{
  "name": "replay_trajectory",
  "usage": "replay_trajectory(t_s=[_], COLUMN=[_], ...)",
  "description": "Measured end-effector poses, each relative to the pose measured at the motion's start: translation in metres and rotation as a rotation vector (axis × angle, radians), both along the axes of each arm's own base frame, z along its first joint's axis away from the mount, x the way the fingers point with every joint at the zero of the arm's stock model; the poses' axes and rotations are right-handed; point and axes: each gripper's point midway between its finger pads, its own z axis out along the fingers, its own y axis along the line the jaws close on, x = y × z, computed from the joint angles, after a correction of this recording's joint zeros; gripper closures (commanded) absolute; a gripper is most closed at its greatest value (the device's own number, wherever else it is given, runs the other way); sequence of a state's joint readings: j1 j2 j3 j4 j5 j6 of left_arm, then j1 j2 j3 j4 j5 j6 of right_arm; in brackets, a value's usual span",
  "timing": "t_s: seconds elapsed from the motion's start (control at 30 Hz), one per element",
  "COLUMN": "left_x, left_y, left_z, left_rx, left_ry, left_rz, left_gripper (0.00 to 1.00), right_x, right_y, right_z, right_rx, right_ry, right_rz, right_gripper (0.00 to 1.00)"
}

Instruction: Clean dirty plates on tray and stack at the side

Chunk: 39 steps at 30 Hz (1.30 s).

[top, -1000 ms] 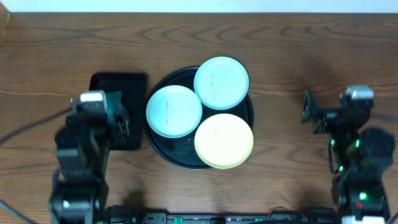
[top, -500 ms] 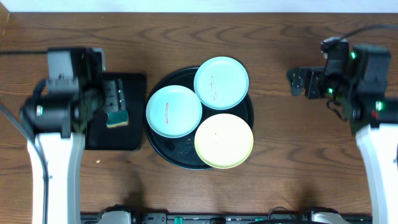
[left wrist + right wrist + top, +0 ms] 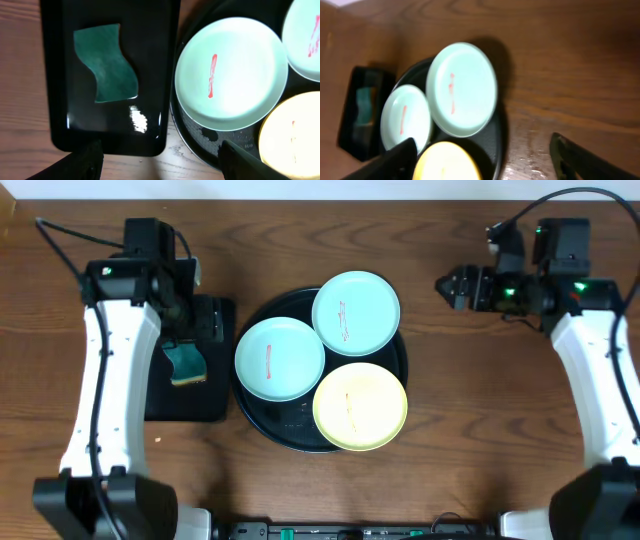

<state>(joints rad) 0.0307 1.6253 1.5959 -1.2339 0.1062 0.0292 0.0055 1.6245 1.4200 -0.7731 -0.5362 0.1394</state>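
Two robot arms hang over a wooden table [image 3: 450, 450], neither touching anything. The round black tray [image 3: 290, 423] sits at centre and carries all 3 plates. One mint-blue plate [image 3: 280, 358] lies at 9 o'clock, a second mint-blue plate [image 3: 356, 312] at 1 o'clock with its rim overlapping the first, and the yellow plate [image 3: 360, 406] at 5 o'clock. Each bears a thin reddish streak, faintest on the yellow one. None has shifted in the past second.

At 9 o'clock of the round tray lies a smaller rectangular black tray [image 3: 185, 402] holding a wavy green sponge [image 3: 185, 363]. Half a second ago the left gripper [image 3: 198, 320] hung over that sponge. It now sits toward the rectangular tray's 12 o'clock end, and the sponge is in plain view from above. Its wrist camera shows the jaws spread wide and holding nothing.

The right gripper [image 3: 452, 285] has slid closer to the round tray, now at about 2 o'clock of it and above bare wood. In its own wrist view the fingers [image 3: 395, 157] stand wide apart with nothing between them.
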Motion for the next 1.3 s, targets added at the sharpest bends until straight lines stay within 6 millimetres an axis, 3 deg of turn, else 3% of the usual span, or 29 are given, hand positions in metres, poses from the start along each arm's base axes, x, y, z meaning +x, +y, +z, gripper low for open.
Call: replay_trajectory(t_s=[0.27,0.57,0.77,1.0,1.3], left_x=[0.005,-0.007,-0.012,-0.015,-0.014], left_y=[0.006,0.065,0.087,0.099,0.099], left_z=[-0.002,0.012,0.012,0.012,0.008], left_rx=[-0.008,-0.021,0.006,0.024,0.024], left_ry=[0.006,-0.012,-0.010,-0.011,0.002], left_rz=[0.050,0.326,0.395,0.432,0.435], left_gripper=[0.25,0.25,0.25,0.25,0.25], right_x=[-0.017,-0.035,-0.044,-0.051,-0.053], right_y=[0.079,0.153,0.180,0.202,0.212], right_z=[-0.042,-0.078,-0.108,-0.146,-0.156], right_rx=[0.021,-0.085,-0.155,-0.222,-0.280], right_ry=[0.173,0.261,0.299,0.317,0.276], right_rz=[0.085,0.121,0.090,0.095,0.085], right_gripper=[0.40,0.57,0.71,0.73,0.78])
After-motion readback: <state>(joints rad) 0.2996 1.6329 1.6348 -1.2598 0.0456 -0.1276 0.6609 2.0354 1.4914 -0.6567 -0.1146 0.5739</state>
